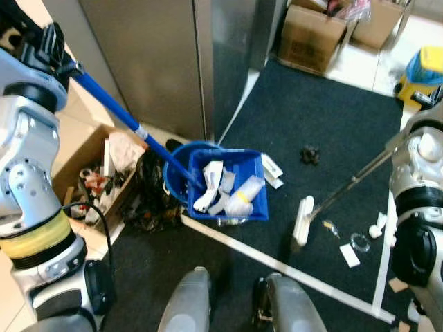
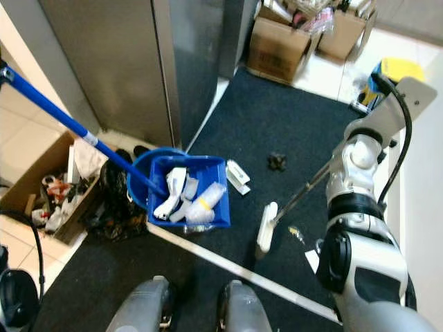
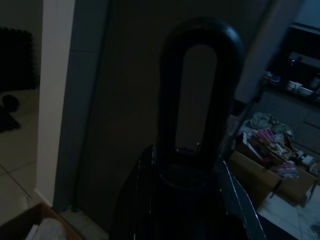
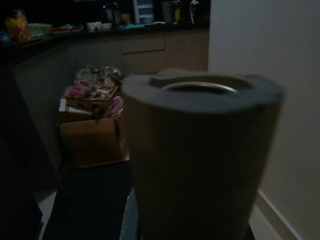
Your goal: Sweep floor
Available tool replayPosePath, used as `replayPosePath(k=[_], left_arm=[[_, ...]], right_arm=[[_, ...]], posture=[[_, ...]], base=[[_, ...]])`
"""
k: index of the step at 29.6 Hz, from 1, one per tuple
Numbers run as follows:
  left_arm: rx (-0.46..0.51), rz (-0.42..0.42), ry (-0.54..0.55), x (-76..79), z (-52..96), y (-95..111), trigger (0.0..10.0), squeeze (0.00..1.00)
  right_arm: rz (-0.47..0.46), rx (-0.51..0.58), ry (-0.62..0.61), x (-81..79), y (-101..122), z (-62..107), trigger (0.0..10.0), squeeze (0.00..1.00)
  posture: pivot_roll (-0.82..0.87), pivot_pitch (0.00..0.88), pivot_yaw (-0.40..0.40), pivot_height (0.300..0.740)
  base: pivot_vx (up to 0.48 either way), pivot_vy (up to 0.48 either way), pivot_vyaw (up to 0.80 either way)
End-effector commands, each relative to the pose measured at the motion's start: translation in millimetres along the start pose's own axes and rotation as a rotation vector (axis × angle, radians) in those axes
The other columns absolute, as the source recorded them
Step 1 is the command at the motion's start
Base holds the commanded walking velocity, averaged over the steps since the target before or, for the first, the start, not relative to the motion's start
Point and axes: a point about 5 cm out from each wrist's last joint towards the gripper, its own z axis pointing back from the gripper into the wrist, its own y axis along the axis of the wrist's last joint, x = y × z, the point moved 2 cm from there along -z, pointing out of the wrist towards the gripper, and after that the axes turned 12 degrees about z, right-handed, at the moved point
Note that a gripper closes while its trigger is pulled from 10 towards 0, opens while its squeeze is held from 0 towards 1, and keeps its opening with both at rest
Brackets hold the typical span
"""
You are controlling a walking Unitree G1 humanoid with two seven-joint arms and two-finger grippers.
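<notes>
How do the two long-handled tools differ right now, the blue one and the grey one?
The dustpan has a thick blue handle; the broom has a thin grey one. The dustpan is full of pale litter; the broom's white head rests on bare dark carpet. The dustpan's handle rises to the robot's left, the broom's to its right. Both lean.

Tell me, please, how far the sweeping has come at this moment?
Partly done. The blue dustpan already holds a heap of white scraps. In hand: its blue handle reaches up toward the left arm, and the white broom rests on the dark carpet. Left: a dark clump, white bits and a card beside the dustpan.
</notes>
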Motion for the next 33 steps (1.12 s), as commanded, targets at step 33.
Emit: replayPosePath(k=[33], left_arm=[[0.036,-0.137,-0.17,25.9,-1.8,19,10.0,0.0]], right_arm=[[-0.007,0.024,-0.024,5.8,2,-0.5,10.0,0.0]], posture=[[0.1,0.054,-0.008,0.74]], base=[[0.246,0.0,0.0]])
